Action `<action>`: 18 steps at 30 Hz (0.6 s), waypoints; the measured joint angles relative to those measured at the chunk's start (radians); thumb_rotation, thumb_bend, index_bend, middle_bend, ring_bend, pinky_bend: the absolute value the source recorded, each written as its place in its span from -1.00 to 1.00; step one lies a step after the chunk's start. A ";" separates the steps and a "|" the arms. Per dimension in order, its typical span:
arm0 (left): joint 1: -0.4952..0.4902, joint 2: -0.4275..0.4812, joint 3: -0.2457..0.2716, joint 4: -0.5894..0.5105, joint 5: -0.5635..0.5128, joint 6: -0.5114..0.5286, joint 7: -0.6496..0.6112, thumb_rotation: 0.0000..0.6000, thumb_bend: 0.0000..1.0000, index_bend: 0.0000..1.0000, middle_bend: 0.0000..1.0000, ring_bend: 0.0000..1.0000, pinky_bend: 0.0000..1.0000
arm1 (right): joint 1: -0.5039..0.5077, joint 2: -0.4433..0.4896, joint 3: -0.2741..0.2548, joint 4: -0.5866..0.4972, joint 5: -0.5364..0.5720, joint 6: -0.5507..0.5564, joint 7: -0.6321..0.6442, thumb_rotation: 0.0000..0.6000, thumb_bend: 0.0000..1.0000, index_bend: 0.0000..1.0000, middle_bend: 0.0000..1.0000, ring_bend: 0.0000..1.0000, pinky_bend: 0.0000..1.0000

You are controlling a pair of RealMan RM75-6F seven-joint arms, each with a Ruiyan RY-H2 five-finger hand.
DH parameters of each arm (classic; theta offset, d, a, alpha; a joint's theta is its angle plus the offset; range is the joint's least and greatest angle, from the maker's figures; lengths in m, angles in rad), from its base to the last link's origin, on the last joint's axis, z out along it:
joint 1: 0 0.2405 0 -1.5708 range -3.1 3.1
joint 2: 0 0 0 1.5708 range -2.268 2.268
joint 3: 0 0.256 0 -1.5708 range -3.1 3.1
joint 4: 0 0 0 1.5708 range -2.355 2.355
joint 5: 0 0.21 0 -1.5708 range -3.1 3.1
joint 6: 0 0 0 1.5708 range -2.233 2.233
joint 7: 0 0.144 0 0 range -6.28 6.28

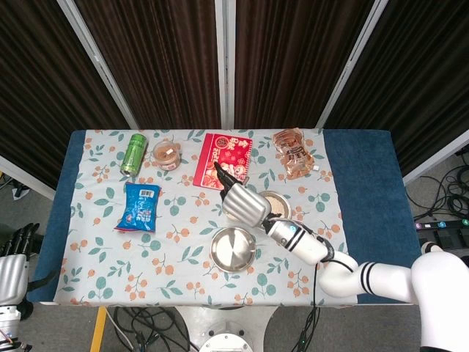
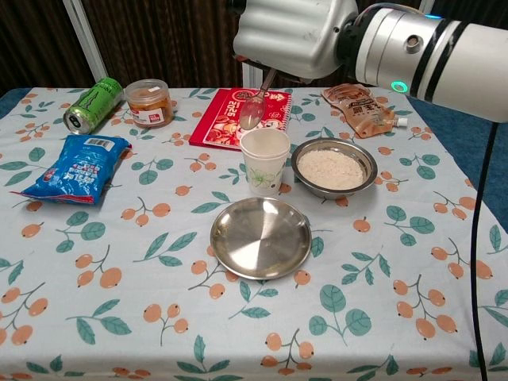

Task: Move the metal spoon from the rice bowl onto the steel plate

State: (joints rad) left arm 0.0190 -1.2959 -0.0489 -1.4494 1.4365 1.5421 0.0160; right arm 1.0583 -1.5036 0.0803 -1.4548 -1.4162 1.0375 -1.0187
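Note:
My right hand (image 2: 292, 33) grips the handle of the metal spoon (image 2: 253, 111), which hangs bowl-down just above the far rim of a white paper cup (image 2: 264, 165). The rice bowl (image 2: 300, 175), a steel bowl full of white rice, stands right of the cup, apart from the spoon. The steel plate (image 2: 260, 236) lies bare in front of both. In the head view the right hand (image 1: 245, 204) covers the cup and part of the rice bowl (image 1: 281, 199), behind the steel plate (image 1: 233, 248). My left hand (image 1: 13, 273) rests off the table's left edge, fingers straight, holding nothing.
A green can (image 2: 94, 103) and a small jar (image 2: 148, 102) stand at the back left. A blue snack bag (image 2: 75, 168) lies at the left. A red booklet (image 2: 226, 119) lies behind the cup and a brown pouch (image 2: 361, 107) at the back right.

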 measured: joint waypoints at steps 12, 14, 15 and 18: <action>0.012 0.003 0.006 -0.013 0.011 0.022 0.000 1.00 -0.89 -0.76 -0.63 -0.76 -0.58 | -0.126 -0.062 -0.075 -0.087 0.008 0.008 0.160 1.00 -0.35 0.14 0.02 -0.66 -0.97; 0.015 0.003 0.006 -0.011 0.011 0.024 -0.004 1.00 -0.89 -0.76 -0.64 -0.76 -0.58 | -0.134 -0.096 -0.081 -0.062 0.003 0.003 0.172 1.00 -0.35 0.13 0.02 -0.66 -0.97; 0.016 0.002 0.007 -0.009 0.010 0.025 -0.005 1.00 -0.89 -0.76 -0.64 -0.76 -0.58 | -0.139 -0.117 -0.085 -0.045 0.001 -0.004 0.178 1.00 -0.35 0.13 0.02 -0.66 -0.97; 0.018 -0.002 0.008 -0.003 0.010 0.024 -0.012 1.00 -0.89 -0.76 -0.63 -0.76 -0.58 | -0.147 -0.165 -0.097 0.001 -0.005 -0.028 0.178 1.00 -0.35 0.11 0.00 -0.66 -0.98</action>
State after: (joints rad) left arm 0.0370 -1.2979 -0.0404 -1.4521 1.4465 1.5665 0.0038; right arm 0.9117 -1.6685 -0.0169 -1.4538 -1.4213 1.0096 -0.8407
